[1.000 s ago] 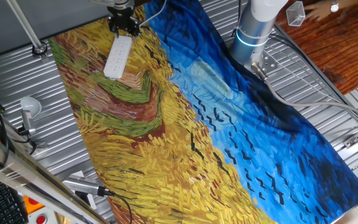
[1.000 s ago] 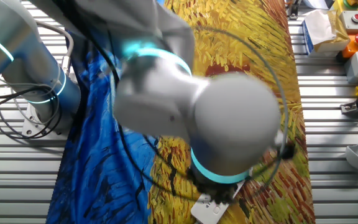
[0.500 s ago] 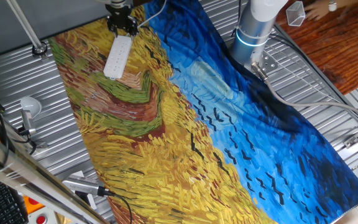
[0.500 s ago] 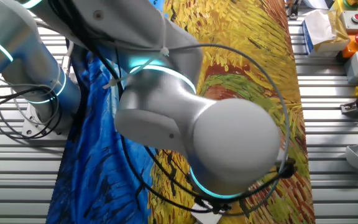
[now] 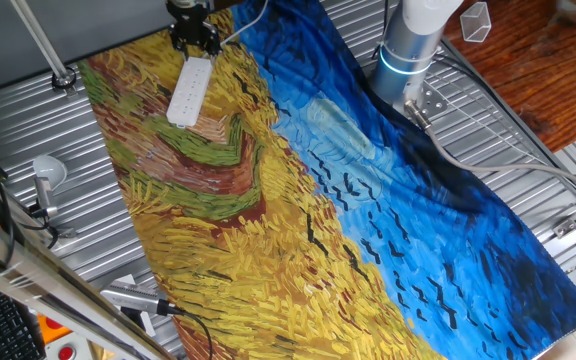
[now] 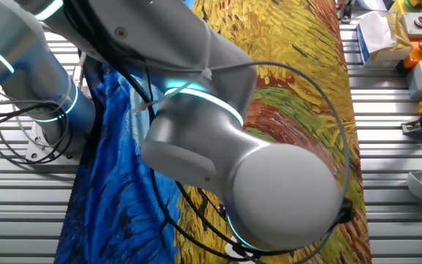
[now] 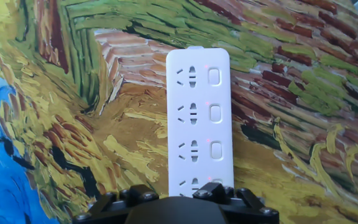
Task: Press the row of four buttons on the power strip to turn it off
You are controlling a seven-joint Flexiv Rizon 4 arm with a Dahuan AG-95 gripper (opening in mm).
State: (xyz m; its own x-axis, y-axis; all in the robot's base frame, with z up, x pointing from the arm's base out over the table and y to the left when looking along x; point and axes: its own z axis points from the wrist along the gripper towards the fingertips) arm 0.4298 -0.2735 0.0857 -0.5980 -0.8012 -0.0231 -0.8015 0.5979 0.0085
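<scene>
The white power strip (image 5: 189, 90) lies on the yellow part of the painted cloth, at the far left in one fixed view. In the hand view the power strip (image 7: 199, 118) runs straight away from me. Its buttons (image 7: 215, 112) form a line down its right side. Three show whole, and the nearest is partly hidden behind my black hand. Faint red dots glow beside the sockets. My gripper (image 5: 195, 36) hovers over the strip's near end; in the hand view the gripper (image 7: 174, 200) is only a dark mass at the bottom. No fingertip gap shows. In the other fixed view the arm (image 6: 240, 169) hides the strip.
The cloth (image 5: 328, 200) covers a ribbed metal table. A grey round-headed lamp-like object (image 5: 46, 175) stands at the left edge. The arm's base (image 5: 408, 50) is at the back right. Boxes and a red button unit (image 6: 416, 37) sit on the far side.
The gripper has shifted slightly toward the strip's near end. In the other fixed view the arm's elbow has swung lower and to the right. The strip has not moved.
</scene>
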